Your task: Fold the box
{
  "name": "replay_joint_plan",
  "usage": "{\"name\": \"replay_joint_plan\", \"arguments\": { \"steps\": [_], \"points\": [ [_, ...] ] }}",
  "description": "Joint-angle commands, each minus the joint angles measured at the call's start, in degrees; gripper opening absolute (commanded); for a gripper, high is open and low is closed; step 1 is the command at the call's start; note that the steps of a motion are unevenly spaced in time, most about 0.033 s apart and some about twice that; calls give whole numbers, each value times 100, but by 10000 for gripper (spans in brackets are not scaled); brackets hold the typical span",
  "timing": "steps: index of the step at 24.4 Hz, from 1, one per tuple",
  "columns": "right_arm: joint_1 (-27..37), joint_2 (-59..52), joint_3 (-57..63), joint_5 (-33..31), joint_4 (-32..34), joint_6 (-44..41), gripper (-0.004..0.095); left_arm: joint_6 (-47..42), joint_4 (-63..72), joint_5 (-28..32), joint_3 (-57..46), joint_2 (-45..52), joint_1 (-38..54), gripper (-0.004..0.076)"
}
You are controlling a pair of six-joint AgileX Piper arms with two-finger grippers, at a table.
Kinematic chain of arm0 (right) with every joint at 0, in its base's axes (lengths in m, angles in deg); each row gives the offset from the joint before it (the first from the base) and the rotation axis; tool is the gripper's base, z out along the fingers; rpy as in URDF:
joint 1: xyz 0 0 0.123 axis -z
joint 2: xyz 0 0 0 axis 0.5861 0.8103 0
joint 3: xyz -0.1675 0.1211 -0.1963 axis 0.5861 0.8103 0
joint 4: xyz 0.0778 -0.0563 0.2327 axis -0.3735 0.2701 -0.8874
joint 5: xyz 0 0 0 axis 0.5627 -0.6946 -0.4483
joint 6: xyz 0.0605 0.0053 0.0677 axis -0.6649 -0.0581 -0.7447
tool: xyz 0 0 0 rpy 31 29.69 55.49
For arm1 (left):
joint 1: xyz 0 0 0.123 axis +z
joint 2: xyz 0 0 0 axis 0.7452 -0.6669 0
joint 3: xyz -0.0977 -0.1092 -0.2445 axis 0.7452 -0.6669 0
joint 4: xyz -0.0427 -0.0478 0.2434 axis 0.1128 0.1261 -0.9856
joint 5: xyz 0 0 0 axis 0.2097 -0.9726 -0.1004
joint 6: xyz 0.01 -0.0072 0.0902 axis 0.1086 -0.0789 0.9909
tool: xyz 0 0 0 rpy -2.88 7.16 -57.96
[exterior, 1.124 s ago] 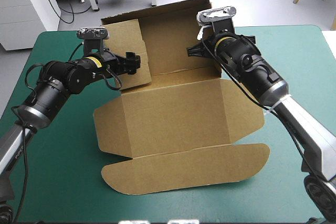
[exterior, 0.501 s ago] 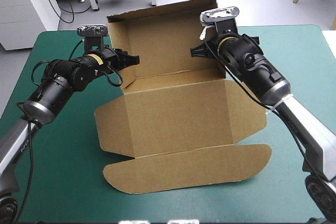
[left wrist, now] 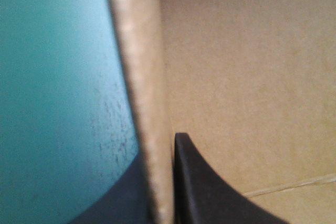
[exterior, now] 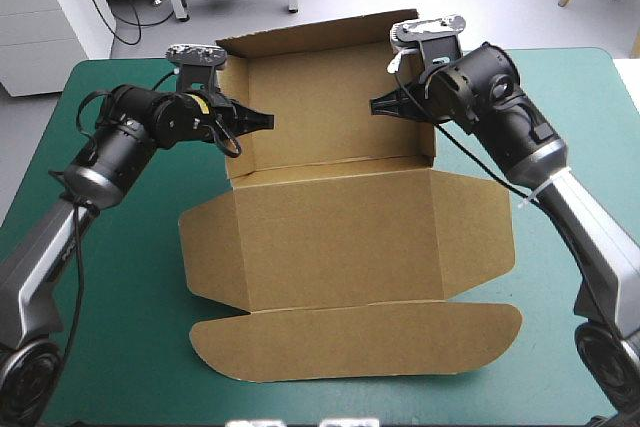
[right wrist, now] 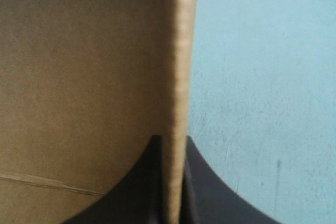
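You've got the box (exterior: 340, 237) held up over the teal-green cover (exterior: 120, 277), far walls standing. Your left gripper (exterior: 268, 120) is clamped on the left wall (left wrist: 144, 103), and your right gripper (exterior: 375, 105) is pinching the right wall (right wrist: 178, 77). It looks like light, stiff board that bends only at the scores, so hold the wall edges gently.

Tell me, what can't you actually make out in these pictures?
High view: the teal-green cover just beyond the box is hidden by its raised back wall.
Left wrist view: the left fingers pinch a side wall whose near edge is blurred; the rest of the box is cut off by the picture's edges.
Right wrist view: likewise around the right fingers; the wall's outer face is hidden, seen edge-on.
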Motion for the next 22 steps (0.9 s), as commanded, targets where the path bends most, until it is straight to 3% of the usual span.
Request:
{"name": "replay_joint_plan", "arguments": {
  "steps": [1,2,6,11,16,22],
  "points": [
    [187,20,-497,-181,-959,376,0,293,83,-618,810,-193,-287,-10],
    [241,111,-495,-448,-1026,376,0,293,83,-881,1022,-321,-309,-10],
    [351,257,-67,-481,-1434,548,0,293,60,-1448,1262,-802,-309,-10],
    [381,514,647,-466,-1336,483,0,258,94,-1922,1262,-1388,-309,-10],
    [808,953,782,-476,-1853,780,0,256,337,-2123,1262,-1830,-309,-10],
    [966,1040,782,-99,-1807,837,0,34,397,-1992,1262,-1968,-309,-10]
  ]
}}
